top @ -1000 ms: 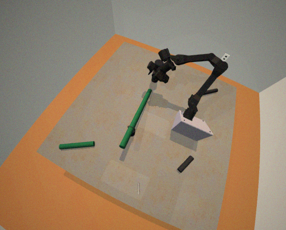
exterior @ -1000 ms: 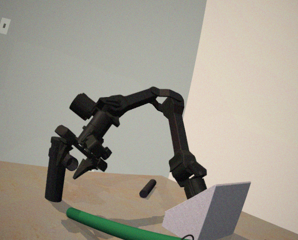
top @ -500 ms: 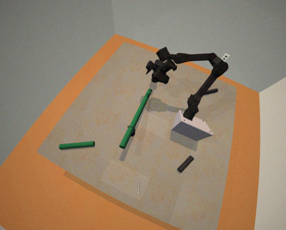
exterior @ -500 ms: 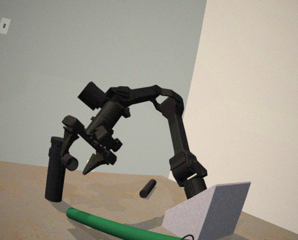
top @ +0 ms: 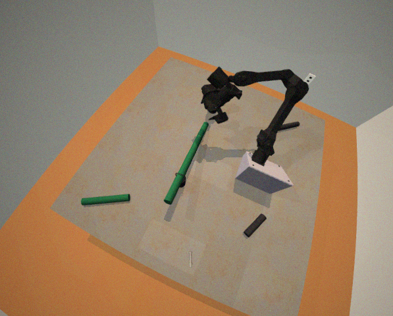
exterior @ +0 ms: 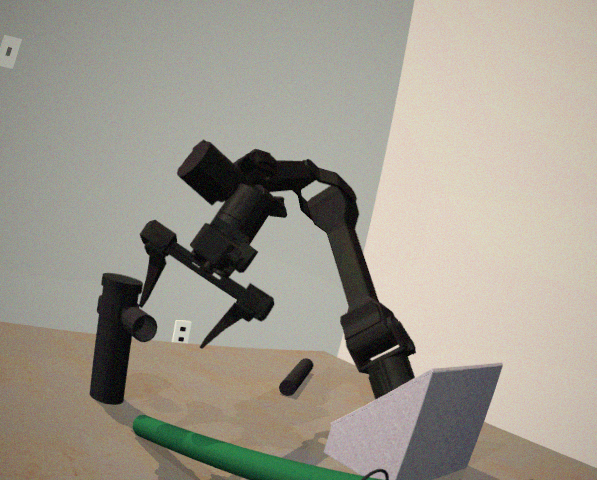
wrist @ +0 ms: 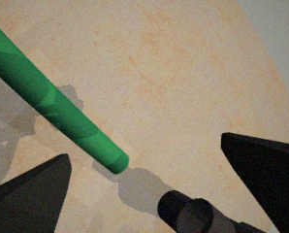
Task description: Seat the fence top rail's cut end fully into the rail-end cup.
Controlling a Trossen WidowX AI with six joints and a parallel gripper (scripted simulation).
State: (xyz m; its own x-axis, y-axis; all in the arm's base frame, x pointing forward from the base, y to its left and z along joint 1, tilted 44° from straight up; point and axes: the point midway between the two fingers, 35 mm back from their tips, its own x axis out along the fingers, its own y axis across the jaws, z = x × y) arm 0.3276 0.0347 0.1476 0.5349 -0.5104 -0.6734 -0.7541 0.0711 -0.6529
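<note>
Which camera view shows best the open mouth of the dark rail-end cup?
The exterior view: the dark rail-end cup faces the camera, empty. The wrist view shows the cup sideways on the post. In the top view it is hardly visible.
</note>
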